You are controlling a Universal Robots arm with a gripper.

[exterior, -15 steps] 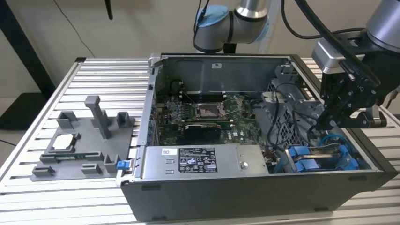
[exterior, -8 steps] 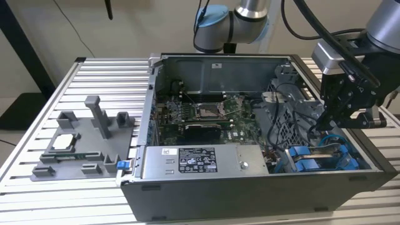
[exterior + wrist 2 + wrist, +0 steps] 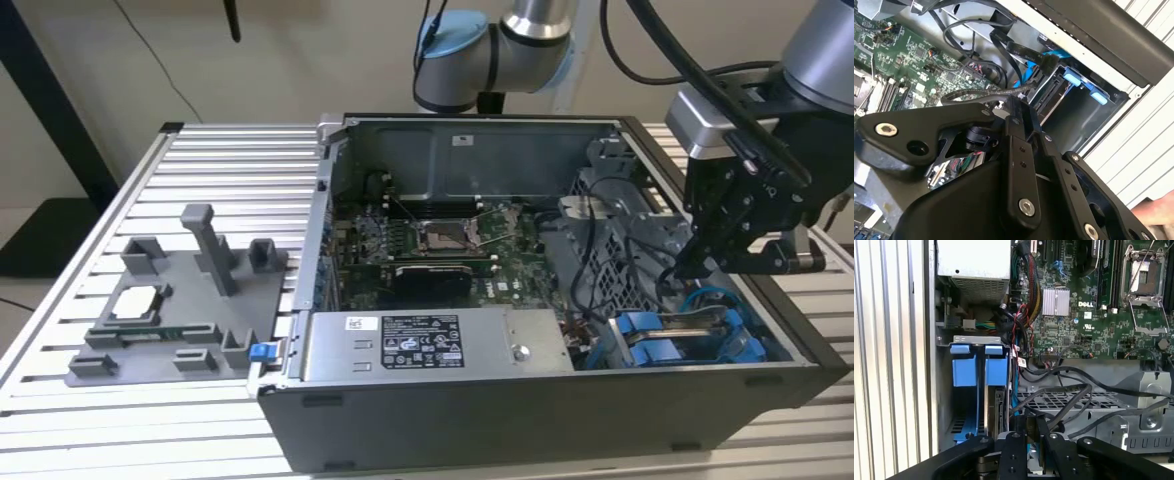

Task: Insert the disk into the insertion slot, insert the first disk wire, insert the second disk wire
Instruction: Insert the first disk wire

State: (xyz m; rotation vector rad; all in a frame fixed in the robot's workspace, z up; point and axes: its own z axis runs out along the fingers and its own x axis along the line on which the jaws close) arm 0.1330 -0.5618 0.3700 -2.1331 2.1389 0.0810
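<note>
My gripper (image 3: pixel 694 268) hangs over the drive corner of the open computer case (image 3: pixel 534 420), at the exterior view's right. In both wrist views its fingers stand close together, shut on a black disk wire (image 3: pixel 979 95) at the gripper's (image 3: pixel 1033 424) tips. Just beside the fingertips (image 3: pixel 1015 107) lies the insertion slot (image 3: pixel 976 372) with blue rails and tabs. The disk (image 3: pixel 999 410) sits in it edge-on, mostly hidden by its blue carrier. In the exterior view the blue slot (image 3: pixel 667 340) lies directly below the gripper. A blue cable (image 3: pixel 1029 75) runs past the bay.
A grey labelled power-supply box (image 3: pixel 427 340) stands beside the slot. The green motherboard (image 3: pixel 427 240) fills the case floor, and loose black cables cross a perforated metal cage (image 3: pixel 1064 400). A grey fixture with small parts (image 3: pixel 174 300) rests on the slatted table (image 3: pixel 80 420).
</note>
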